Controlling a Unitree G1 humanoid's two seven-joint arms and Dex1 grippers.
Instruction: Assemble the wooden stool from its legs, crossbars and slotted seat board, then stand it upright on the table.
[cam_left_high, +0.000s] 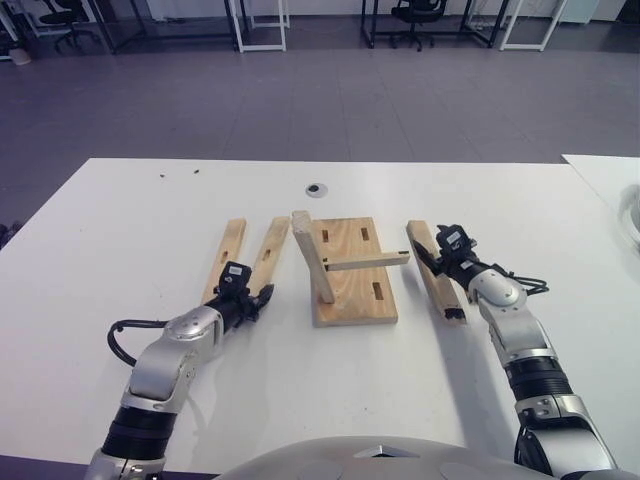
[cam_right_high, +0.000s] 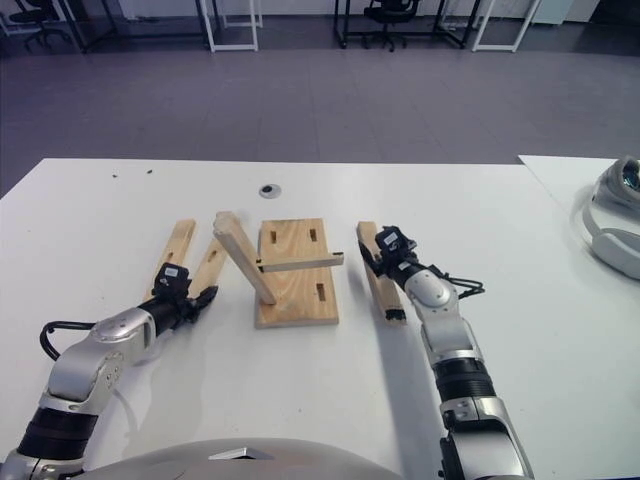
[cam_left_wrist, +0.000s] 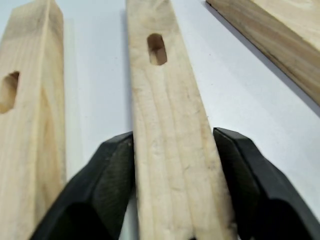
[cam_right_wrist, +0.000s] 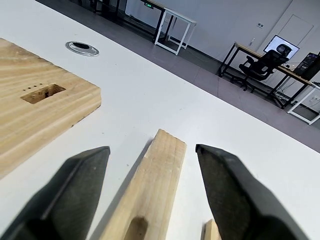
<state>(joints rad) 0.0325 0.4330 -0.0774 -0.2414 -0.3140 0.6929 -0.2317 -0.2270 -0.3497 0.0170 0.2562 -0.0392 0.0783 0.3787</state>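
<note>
From the head, a flat, pale wooden seat board with slots (cam_left_high: 350, 300) lies mid-table. A tilted wooden leg (cam_left_high: 312, 260) stands at its left edge. A thin wooden crossbar (cam_left_high: 370, 262) runs from that leg rightward above the board. Left of the board lie the far-left loose leg (cam_left_high: 226, 255) and the inner left leg (cam_left_high: 272, 243). A fourth leg (cam_left_high: 437, 280) lies to the board's right. The left gripper (cam_left_high: 260, 298) is at the inner left leg's near end, and the right gripper (cam_left_high: 430, 260) is over the fourth leg.

In the left wrist view, black fingers (cam_left_wrist: 110, 170) pinch the inner left leg's two long sides.

In the right wrist view, the fingers (cam_right_wrist: 80, 185) are spread wide, straddling the fourth leg clear of its sides.
</note>
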